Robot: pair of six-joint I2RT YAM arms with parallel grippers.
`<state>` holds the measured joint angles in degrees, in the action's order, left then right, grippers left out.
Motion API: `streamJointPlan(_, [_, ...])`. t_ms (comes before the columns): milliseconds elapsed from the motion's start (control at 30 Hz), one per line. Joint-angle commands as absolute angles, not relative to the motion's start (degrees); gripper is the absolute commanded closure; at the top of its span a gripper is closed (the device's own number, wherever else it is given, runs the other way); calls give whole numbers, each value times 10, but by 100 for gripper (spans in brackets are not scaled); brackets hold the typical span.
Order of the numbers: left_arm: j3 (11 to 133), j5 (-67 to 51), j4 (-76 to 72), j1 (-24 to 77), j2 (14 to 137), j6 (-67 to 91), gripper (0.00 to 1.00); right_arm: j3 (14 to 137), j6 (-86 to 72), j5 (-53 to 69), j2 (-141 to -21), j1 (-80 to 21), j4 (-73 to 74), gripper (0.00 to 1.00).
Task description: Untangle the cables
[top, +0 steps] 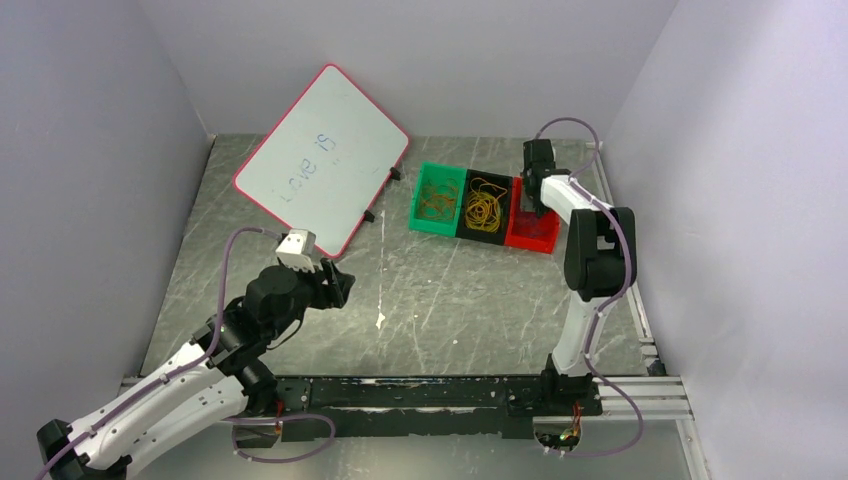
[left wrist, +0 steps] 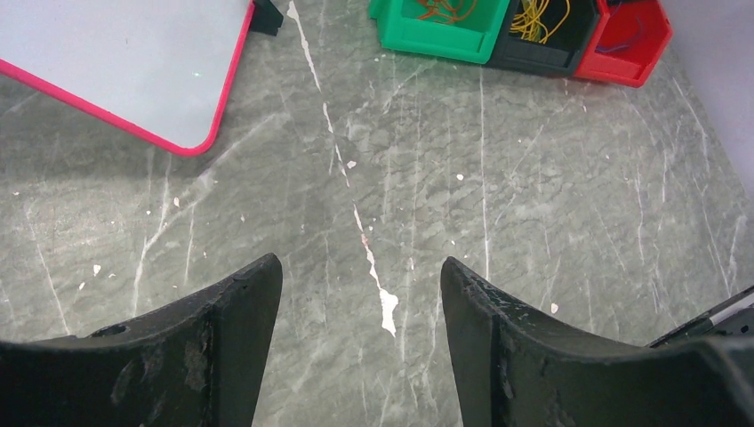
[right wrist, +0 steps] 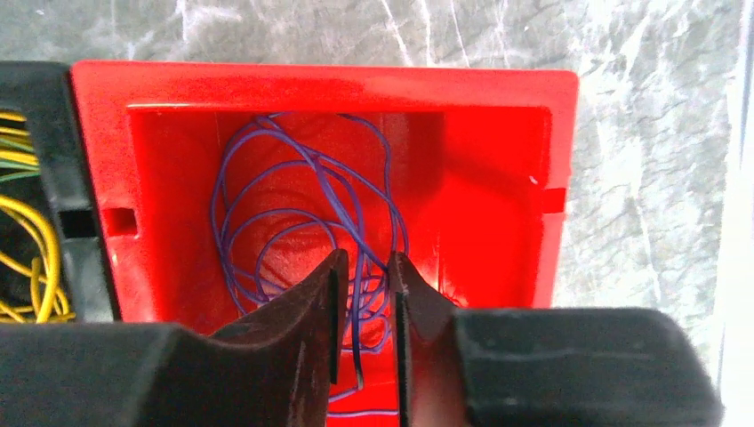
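Observation:
Thin purple cable loops (right wrist: pixel 293 169) lie in the red bin (right wrist: pixel 320 84). My right gripper (right wrist: pixel 366 260) hangs low over this bin with its jaws a narrow gap apart; one purple strand runs loosely up between them, and neither finger pinches it. In the top view the right gripper (top: pixel 535 205) is over the red bin (top: pixel 530 242). Orange loops (top: pixel 438 200) lie in the green bin (top: pixel 416 205) and yellow loops (top: pixel 484 208) in the black bin (top: pixel 478 236). My left gripper (left wrist: pixel 360 271) is open and empty above bare table, far from the bins.
A pink-framed whiteboard (top: pixel 320 160) leans at the back left, and also shows in the left wrist view (left wrist: pixel 116 62). The bins stand in a row at the back right, near the right wall. White scratches mark the grey table (top: pixel 450 300).

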<state>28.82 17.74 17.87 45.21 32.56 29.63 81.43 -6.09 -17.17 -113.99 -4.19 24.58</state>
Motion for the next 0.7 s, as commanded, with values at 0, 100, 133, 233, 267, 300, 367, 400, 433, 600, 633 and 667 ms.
streamJointPlan(0, [308,170,181,449,322,299,29,825,-51,-166,-1091,-39,238,68])
streamJointPlan(100, [310,170,181,449,323,297,29,834,-50,-161,-1068,-39,248,58])
streamJointPlan(133, [310,171,180,449,323,298,29,834,-50,-159,-1060,-39,249,55])
streamJointPlan(233, [309,171,179,449,323,298,29,835,-52,-156,-1041,-39,257,48])
streamJointPlan(267, [310,170,179,450,323,298,29,836,-53,-155,-1036,-38,260,47])
streamJointPlan(300, [310,169,181,450,323,299,29,836,-53,-154,-1030,-39,263,45])
streamJointPlan(367, [311,169,182,449,323,299,29,834,-56,-152,-1019,-39,266,42])
streamJointPlan(400, [311,169,183,449,323,300,29,833,-58,-151,-1012,-39,266,41])
streamJointPlan(433, [311,169,184,450,323,300,29,830,-61,-149,-1004,-38,265,40])
streamJointPlan(600, [315,170,190,449,330,302,28,801,-82,-93,-928,-38,230,35])
streamJointPlan(633, [315,169,190,449,334,302,27,790,-88,-65,-906,-38,216,33])
streamJointPlan(667, [317,169,190,449,335,301,27,777,-96,-46,-886,-39,203,29])
